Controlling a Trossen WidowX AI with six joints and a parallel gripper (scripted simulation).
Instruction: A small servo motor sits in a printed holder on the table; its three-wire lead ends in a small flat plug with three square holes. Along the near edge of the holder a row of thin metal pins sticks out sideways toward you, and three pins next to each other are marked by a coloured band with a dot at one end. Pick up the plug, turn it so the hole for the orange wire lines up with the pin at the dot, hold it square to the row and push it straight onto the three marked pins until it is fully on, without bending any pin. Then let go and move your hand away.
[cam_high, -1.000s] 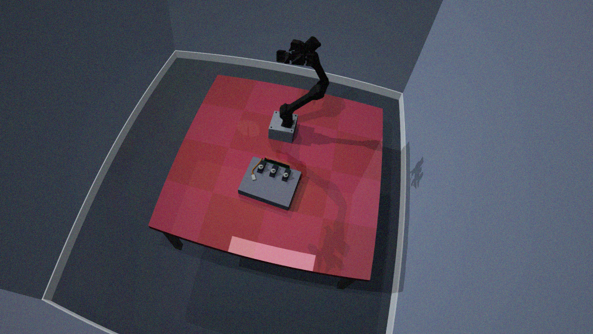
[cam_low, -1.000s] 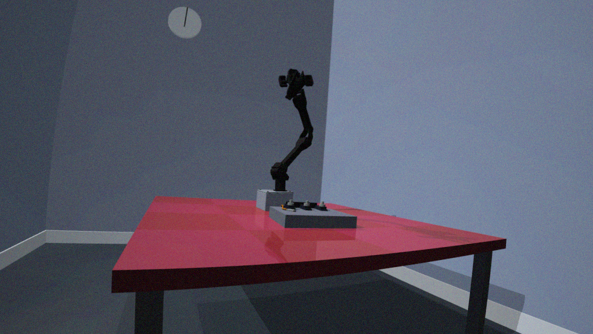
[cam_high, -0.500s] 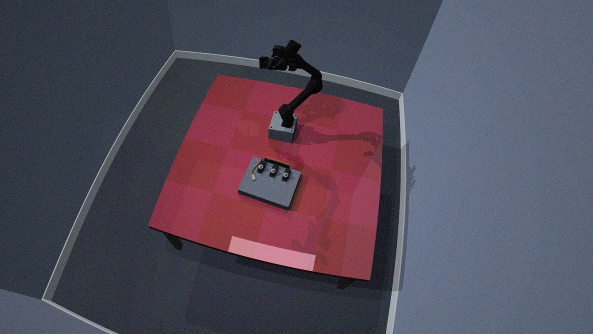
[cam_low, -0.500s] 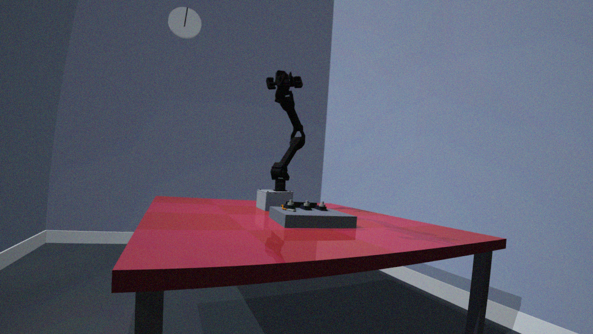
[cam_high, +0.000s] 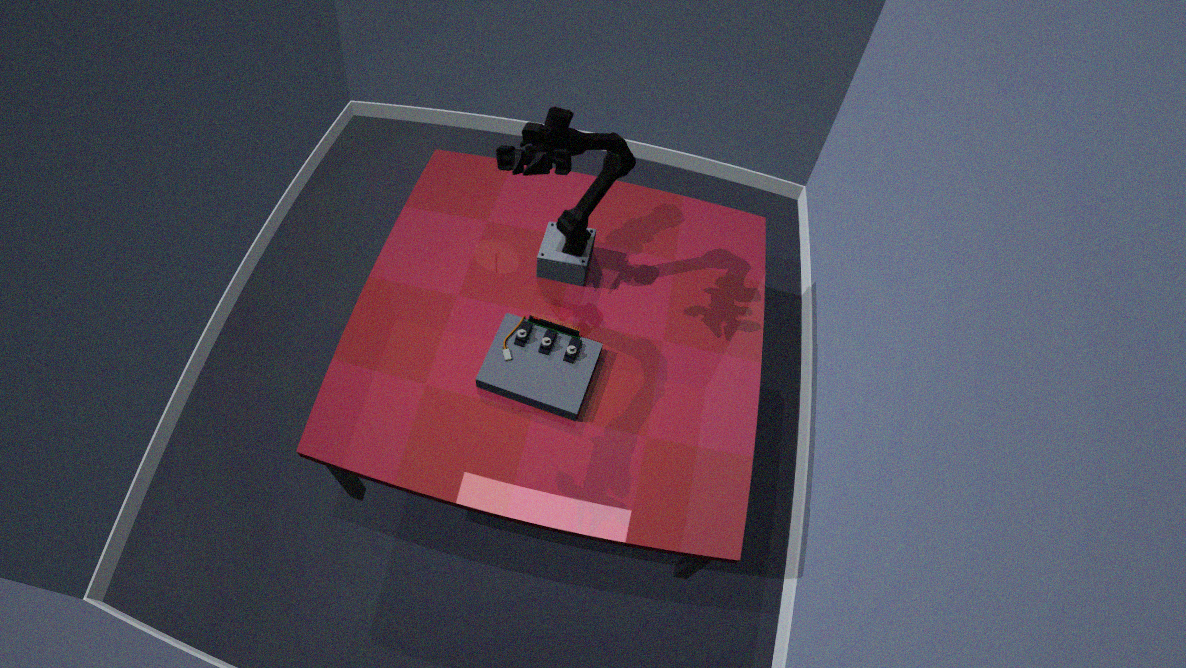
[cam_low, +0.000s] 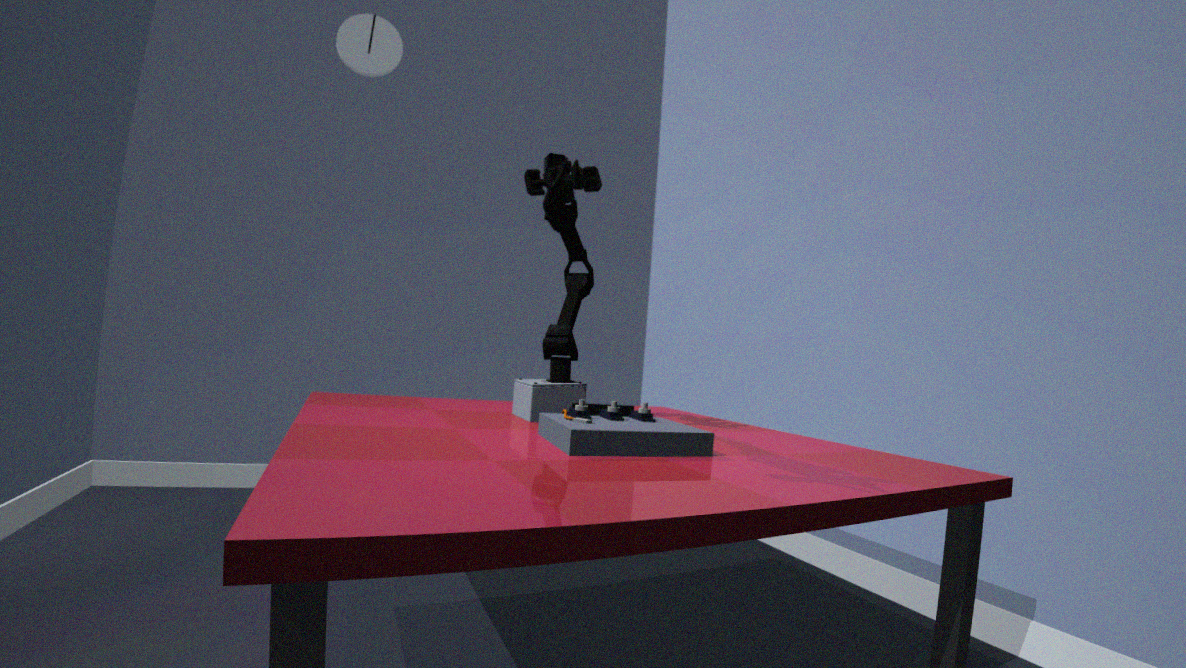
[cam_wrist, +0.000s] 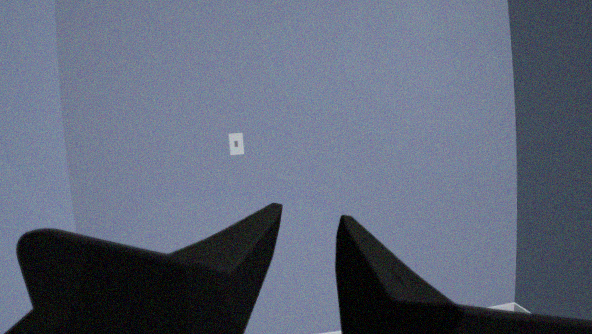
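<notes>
The white plug (cam_high: 507, 354) (cam_low: 583, 419) lies on top of the grey holder (cam_high: 539, 383) (cam_low: 640, 443), toward one side. Its orange-looking lead (cam_high: 508, 335) (cam_low: 566, 414) curves back toward the pin row. A dark servo motor (cam_high: 521, 335) with a pale horn sits beside the lead. The pin row (cam_high: 554, 326) runs along the holder's edge facing the arm base. Its single pins, the coloured band and the dot are too small to tell. My gripper (cam_wrist: 312, 210) (cam_high: 527, 168) is partly open and empty, high above the table and far from the plug.
Two more dark servos (cam_high: 546, 341) (cam_high: 571, 351) with pale horns stand in a row on the holder. The grey arm base (cam_high: 564, 267) (cam_low: 531, 399) stands beyond the pin row. A pale strip (cam_high: 543, 507) lies at the red table's (cam_high: 398, 414) edge. The wrist view shows only walls and a wall plate (cam_wrist: 236, 150).
</notes>
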